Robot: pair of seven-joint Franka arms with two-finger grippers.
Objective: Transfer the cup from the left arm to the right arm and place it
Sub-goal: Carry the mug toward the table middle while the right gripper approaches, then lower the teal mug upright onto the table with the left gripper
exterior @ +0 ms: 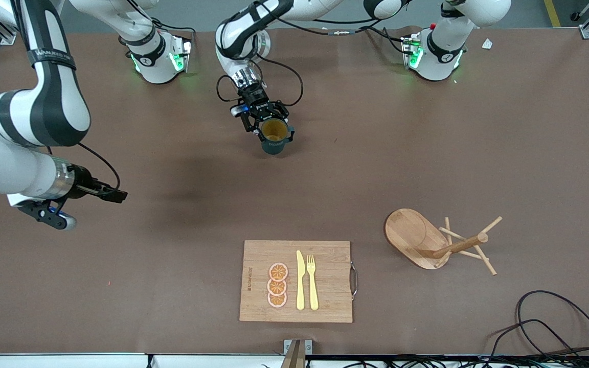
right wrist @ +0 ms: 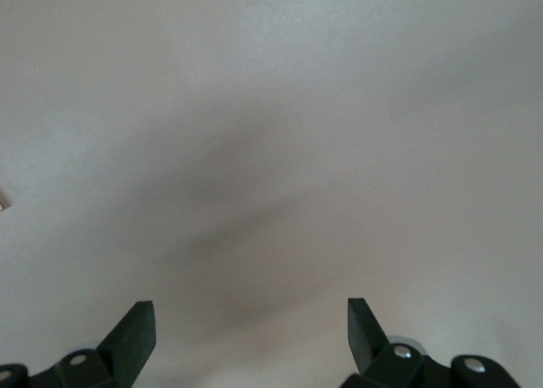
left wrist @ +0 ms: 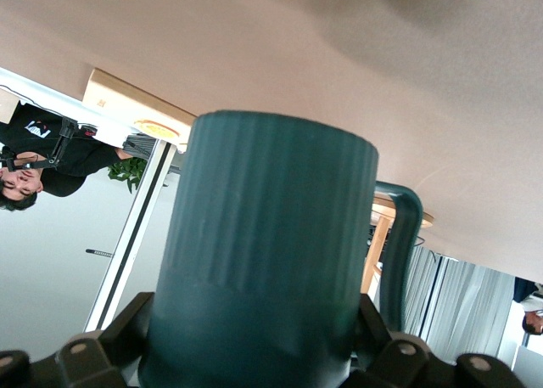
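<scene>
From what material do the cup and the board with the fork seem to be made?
The cup, held in the left claw, looks like glazed ceramic: ribbed teal outside, mustard inside, though plastic is possible. The board looks like bamboo or wood: pale strips with visible grain, matte.

Cutting board [exterior: 325,278] carries orange slices [exterior: 277,285], knife [exterior: 300,280], fork [exterior: 312,282]; wooden peg rack [exterior: 440,244] (upright) nearby.

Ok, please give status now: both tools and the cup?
Left tool open around cup, held above the table. Right tool open, empty, moving. Nothing between them.
</scene>
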